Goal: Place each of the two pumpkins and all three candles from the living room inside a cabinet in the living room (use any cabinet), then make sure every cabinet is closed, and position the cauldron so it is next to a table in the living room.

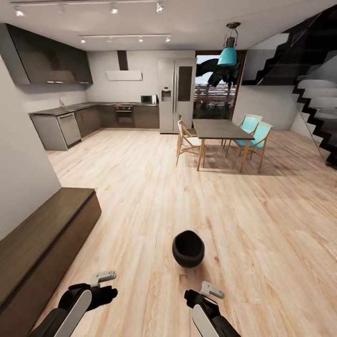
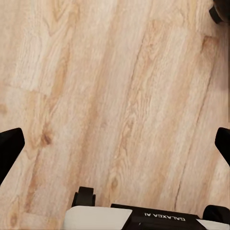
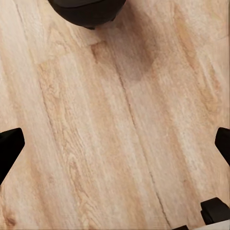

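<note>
The black cauldron (image 1: 188,248) stands upright on the wood floor just ahead of me, between my two arms. Its belly also appears in the right wrist view (image 3: 86,9). My left gripper (image 1: 106,280) hangs low over bare floor, left of the cauldron, and its fingers are spread wide in the left wrist view (image 2: 115,146), so it is open with nothing held. My right gripper (image 1: 209,291) hovers just short of the cauldron, also open and empty (image 3: 115,146). The long dark-brown cabinet (image 1: 42,234) runs along the left wall with its fronts flush. The pumpkins and candles are out of view.
A dining table (image 1: 220,128) with wooden and turquoise chairs (image 1: 255,138) stands far ahead on the right. The grey kitchen counters (image 1: 70,124) and fridge (image 1: 175,93) line the back. Stairs (image 1: 318,107) rise at the right. Open floor lies between me and the table.
</note>
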### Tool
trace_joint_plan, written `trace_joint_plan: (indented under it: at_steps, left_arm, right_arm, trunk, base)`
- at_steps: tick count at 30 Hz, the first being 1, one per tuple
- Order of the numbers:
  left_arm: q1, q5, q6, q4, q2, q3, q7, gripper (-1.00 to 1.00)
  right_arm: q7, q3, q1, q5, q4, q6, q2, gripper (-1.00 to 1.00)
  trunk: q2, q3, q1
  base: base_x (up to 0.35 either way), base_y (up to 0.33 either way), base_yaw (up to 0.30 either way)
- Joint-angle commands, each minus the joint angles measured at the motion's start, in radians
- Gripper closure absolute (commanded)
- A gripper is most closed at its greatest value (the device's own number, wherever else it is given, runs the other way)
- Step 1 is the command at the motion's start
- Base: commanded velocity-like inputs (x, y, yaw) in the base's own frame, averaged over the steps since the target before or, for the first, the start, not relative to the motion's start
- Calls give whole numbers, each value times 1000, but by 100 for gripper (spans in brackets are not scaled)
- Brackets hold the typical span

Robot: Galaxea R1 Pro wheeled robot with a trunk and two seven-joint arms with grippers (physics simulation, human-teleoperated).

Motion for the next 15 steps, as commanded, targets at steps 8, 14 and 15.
trace_joint_plan:
  at_steps: [8, 14, 15]
  left_arm:
    - [-1, 13, 0, -9, -3, -4, 10, -100]
    - [-1, 12, 0, -10, -5, -4, 10, -100]
    - [-1, 12, 0, -11, -5, -4, 10, -100]
  right_arm:
    - [2, 3, -1, -1, 48, 1, -1, -100]
    - [4, 3, -1, -1, 75, -25, -1, -100]
    - [4, 5, -1, -1, 77, -28, -1, -100]
  trunk:
    - [-1, -1, 1]
    - [-1, -1, 1]
    - [-1, -1, 1]
  base:
    - [132, 0, -33]
    - [226, 0, -2]
    - [93, 0, 0]
